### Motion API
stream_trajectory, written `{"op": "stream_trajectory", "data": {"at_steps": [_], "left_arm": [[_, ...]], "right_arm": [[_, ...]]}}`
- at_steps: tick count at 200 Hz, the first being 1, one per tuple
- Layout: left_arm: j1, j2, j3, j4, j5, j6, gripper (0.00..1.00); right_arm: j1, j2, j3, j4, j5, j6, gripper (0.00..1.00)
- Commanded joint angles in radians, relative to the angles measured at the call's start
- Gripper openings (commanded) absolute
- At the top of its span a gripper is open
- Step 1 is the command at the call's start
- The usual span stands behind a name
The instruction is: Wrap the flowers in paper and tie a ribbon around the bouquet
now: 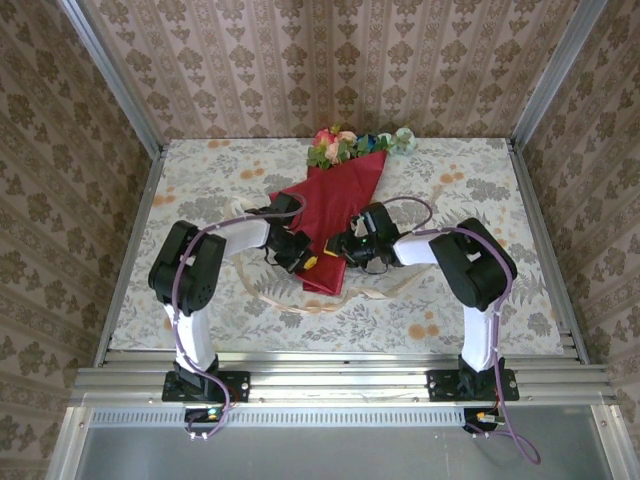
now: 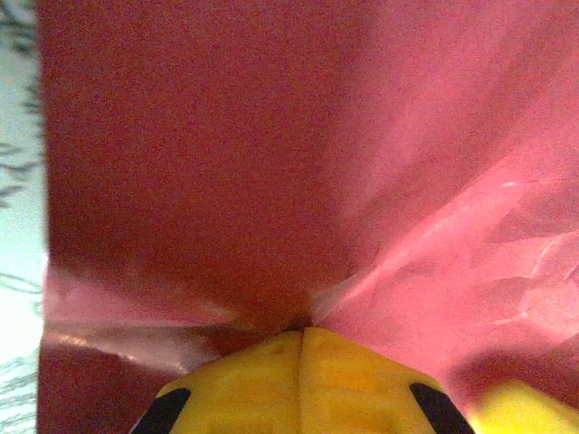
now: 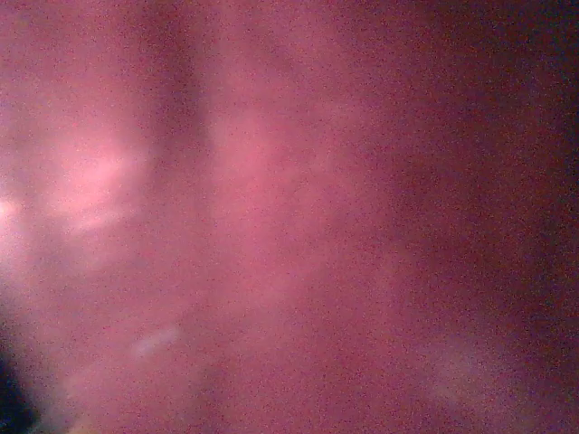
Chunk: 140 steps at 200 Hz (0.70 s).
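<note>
Locating the bouquet (image 1: pixel 352 185) on the tablecloth (image 1: pixel 200 190) in the top view, lying aslant near the middle. Noting the flowers (image 1: pixel 345 145) sticking out of the wide end toward the far wall, and the narrow end pointing back toward the arm bases. Noting the paper (image 1: pixel 335 225) wrapping the stems, crimson face outward.

Finding the left gripper (image 1: pixel 305 260) reaching in from the left at the lower part of the cone, touching the paper's left side. Checking the left wrist view: seeing the left gripper (image 2: pixel 303 336) fully closed, its yellow fingers (image 2: pixel 253 380) pressing flat against each other with no gap. Seeing the paper (image 2: pixel 226 163) lying directly ahead of the tips, creasing into folds that are running together at the tip line, so reading this as a pinch on the sheet. Seeing a strip of tablecloth (image 2: pixel 16 108) showing past the sheet's left edge.

Finding the right gripper (image 1: pixel 340 250) reaching in from the right, meeting the cone at the same height, just beside the left one. Getting a blurred red surface of paper (image 3: pixel 289 217) close against the lens in the right wrist view. Not being able to tell how wide this pincer is standing, or whether it is holding anything.

Tracing the ribbon (image 1: pixel 300 308) lying limp on the cloth in a loose curve near the narrow end, passing below both forearms.
</note>
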Motion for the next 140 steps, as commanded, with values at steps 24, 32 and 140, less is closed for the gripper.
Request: {"op": "stream_trajectory", "data": {"at_steps": [24, 32, 140], "left_arm": [[0.039, -0.218, 0.016, -0.169, -0.078, 0.041, 0.35], [0.058, -0.270, -0.031, -0.181, -0.059, 0.010, 0.41], [0.263, -0.470, -0.506, 0.014, 0.070, -0.108, 0.57]], "right_arm": [[-0.016, -0.009, 0.044, -0.210, 0.013, -0.052, 0.00], [-0.029, -0.025, 0.054, -0.236, 0.004, -0.061, 0.00], [-0.130, -0.212, 0.035, -0.450, -0.185, -0.167, 0.00]]}}
